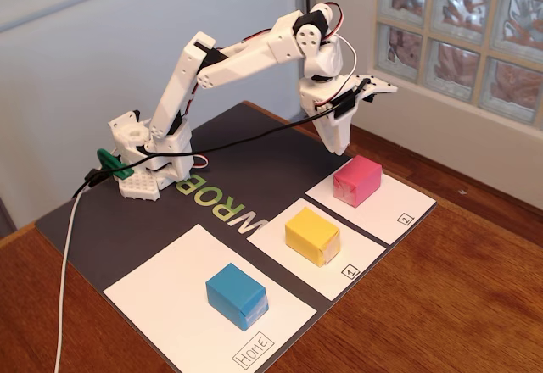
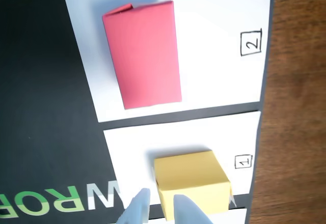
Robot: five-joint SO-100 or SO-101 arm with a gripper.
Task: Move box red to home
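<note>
The white arm reaches out over a dark mat (image 1: 170,212) that lies on a wooden surface (image 1: 475,288). In the fixed view its pincer (image 1: 341,146) hangs in the air above and just behind the red box (image 1: 357,180), touching nothing. The two tips point downward and sit near each other; in the wrist view the pincer (image 2: 160,206) shows at the bottom edge as two pale tips with a narrow gap between them, so it is nearly pressed together and holds nothing.

The red box rests on the small white sheet marked "2" (image 1: 405,217), at the far right of the mat in the fixed view. In the wrist view the red box (image 2: 143,55) lies in the upper part of the picture on that sheet, with the boxed "2" (image 2: 250,43) to its right.

A yellow box (image 1: 312,235) sits on the middle sheet marked "1" (image 1: 349,270). In the wrist view the yellow box (image 2: 191,182) lies just beyond the pincer tips.

The large white sheet labelled "Home" (image 1: 254,349) lies nearest the camera in the fixed view, well apart from the red box. A blue box (image 1: 237,295) stands on it. A white cable (image 1: 66,280) trails off the mat's left side.
</note>
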